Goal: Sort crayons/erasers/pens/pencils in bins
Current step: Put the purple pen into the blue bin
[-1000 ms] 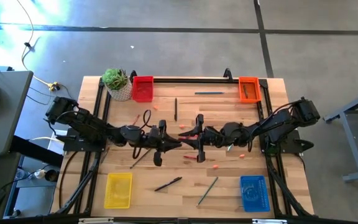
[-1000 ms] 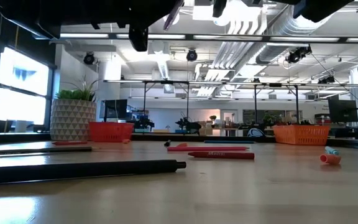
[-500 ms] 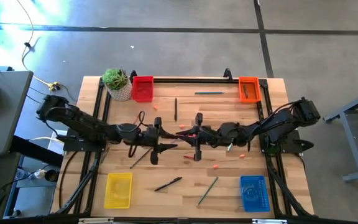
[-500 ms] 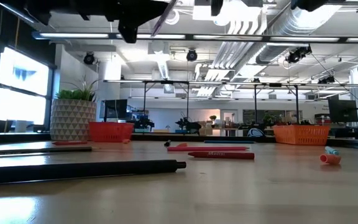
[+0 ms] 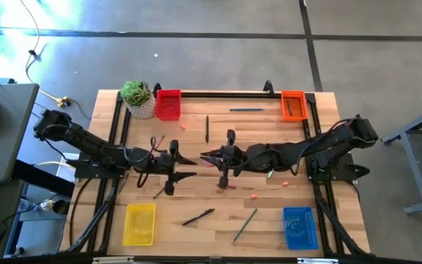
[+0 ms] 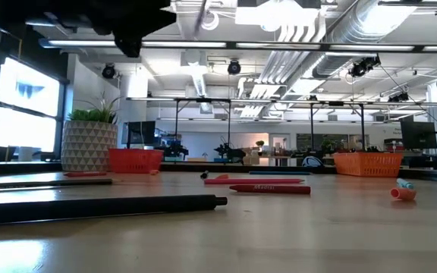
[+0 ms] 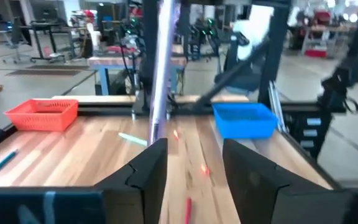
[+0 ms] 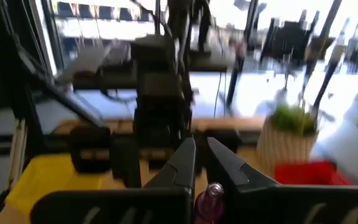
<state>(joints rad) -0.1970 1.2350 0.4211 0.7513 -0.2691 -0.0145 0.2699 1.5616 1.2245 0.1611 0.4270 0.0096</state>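
Note:
A long purple-pink pen (image 7: pixel 160 74) stands nearly upright in the air over the middle of the table, between my two grippers. It also shows in the low view (image 6: pixel 202 15). My right gripper (image 5: pixel 206 157) is shut on the pen (image 8: pixel 211 198). My left gripper (image 5: pixel 189 166) is open just to the pen's left. Its two fingers (image 7: pixel 148 171) stand wide apart in front of the pen and hold nothing. The red bin (image 5: pixel 168 104) and orange bin (image 5: pixel 293 104) are at the far edge. The yellow bin (image 5: pixel 139 224) and blue bin (image 5: pixel 300 227) are at the near edge. My right gripper pinches the pen between its two fingers (image 8: pixel 185 163), coming level from the table's right and lying across it. The pen's end (image 8: pixel 212 194) shows between the fingers, back from their tips. The pen is lifted clear of the table, slightly tilted, and its lower part (image 6: pixel 199 29) hangs free.
Short red-orange crayons (image 5: pixel 253 196) lie right of centre. A black pen (image 5: pixel 198 216) and a pencil (image 5: pixel 244 224) lie near the front, a dark stick (image 5: pixel 206 128) and a blue pencil (image 5: pixel 246 109) farther back. A potted plant (image 5: pixel 138 99) stands beside the red bin.
My left gripper has drawn back toward the table's left edge, away from my right gripper. My right gripper has moved a little toward the left with the pen, which stays lifted and nearly upright.

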